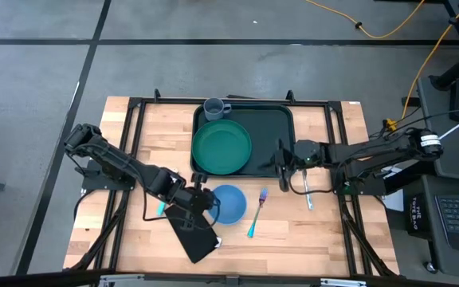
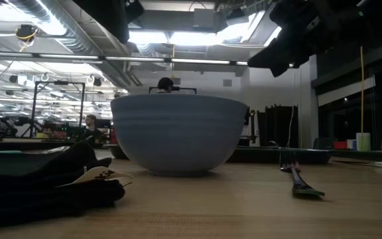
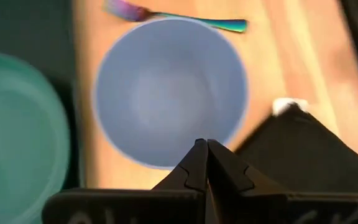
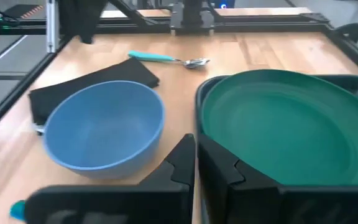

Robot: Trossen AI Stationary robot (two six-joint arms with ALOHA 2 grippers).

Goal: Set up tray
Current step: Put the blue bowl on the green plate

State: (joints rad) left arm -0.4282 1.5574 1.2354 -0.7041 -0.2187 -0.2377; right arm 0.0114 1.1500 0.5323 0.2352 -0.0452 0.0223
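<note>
table (image 1: 309, 231): light wood top on a black frame, seen from above.
tray (image 1: 281, 119): dark green, at the far middle of the table, long side across; holds the plate and the cup.
plate (image 1: 221, 147): round, green, lies on the tray's left half, its near edge reaching the tray's front rim.
napkin (image 1: 194, 237): black, flat on the wood at the near left, just left of and nearer than the bowl; a small white tag shows at one corner.
bowl (image 1: 228, 202): blue, upright on the bare wood just in front of the tray, below the plate; fills the middle of the low view.
cup (image 1: 215, 108): grey-blue, at the tray's far-left corner, just behind the plate.
fork (image 1: 256, 214): iridescent with teal handle, on the wood just right of the bowl, apart from it.
spoon (image 1: 159, 209): teal handle, mostly hidden under the left arm; bowl end shows in the right wrist view.
utensil (image 1: 307, 194): thin, silver, on the wood below the right gripper; possibly a knife, too small to tell.
left gripper (image 1: 207, 201): at the bowl's left rim, over the napkin's far end; fingers pressed fully together, tips well above the rim; nothing seen between them.
right gripper (image 1: 282, 162): at the tray's right front edge, pointing toward the plate; fingers nearly together with a thin slit, holding nothing seen.
</note>
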